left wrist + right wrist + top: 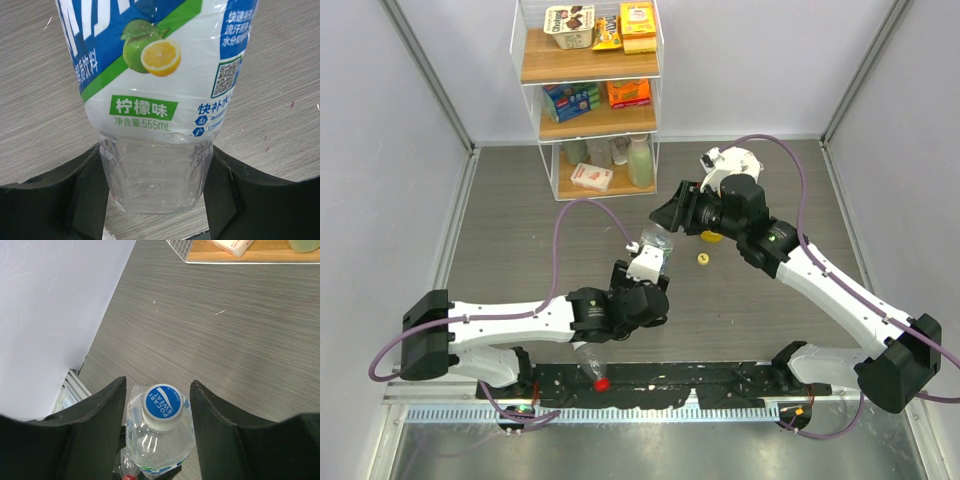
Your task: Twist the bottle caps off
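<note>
1. Clear plastic bottle with a blue label (155,100): we find it held tilted at mid-table, over the grey wood-grain table (770,340).
2. Left gripper (157,192): its black fingers (85,195) press both sides of the ribbed lower body, below the label. We read this claw as clamped on the bottle.
3. White cap with a blue printed top (162,406): it sits on the bottle neck.
4. Right gripper (157,384): its fingers (100,425) straddle the cap with a narrow gap on each side. We read this claw as apart, not touching the cap.
5. Yellow cap (702,258): it lies loose on the table, near the right gripper. A larger yellow object (712,237) shows just beyond it, mostly hidden by the gripper.
6. Red-capped bottle (592,368): it lies at the near edge, beside the left arm's base.
7. Wire shelf rack (590,120): it stands at the far wall; a pale green bottle (640,160) occupies its bottom shelf.
</note>
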Robot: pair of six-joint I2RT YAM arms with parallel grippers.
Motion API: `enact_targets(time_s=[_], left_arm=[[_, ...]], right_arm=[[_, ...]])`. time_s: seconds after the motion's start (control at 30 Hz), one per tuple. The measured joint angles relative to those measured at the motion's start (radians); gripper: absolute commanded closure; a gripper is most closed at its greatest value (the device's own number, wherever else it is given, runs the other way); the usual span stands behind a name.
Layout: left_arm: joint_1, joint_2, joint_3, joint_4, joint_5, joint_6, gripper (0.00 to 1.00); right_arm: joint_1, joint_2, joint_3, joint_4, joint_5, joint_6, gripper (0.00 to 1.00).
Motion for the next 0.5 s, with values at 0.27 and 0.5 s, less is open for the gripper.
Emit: enact_targets(time_s=[0.27, 0.5], left_arm=[[-0.005, 0.008, 0.000, 0.001, 0.000, -0.005, 1.00], [-0.005, 0.009, 0.006, 0.001, -0.002, -0.018, 1.00]], right_arm=[[0.007, 0.000, 0.000, -0.001, -0.002, 0.002, 0.43], [0.010, 0.002, -0.006, 0.000, -0.002, 0.002, 0.44]])
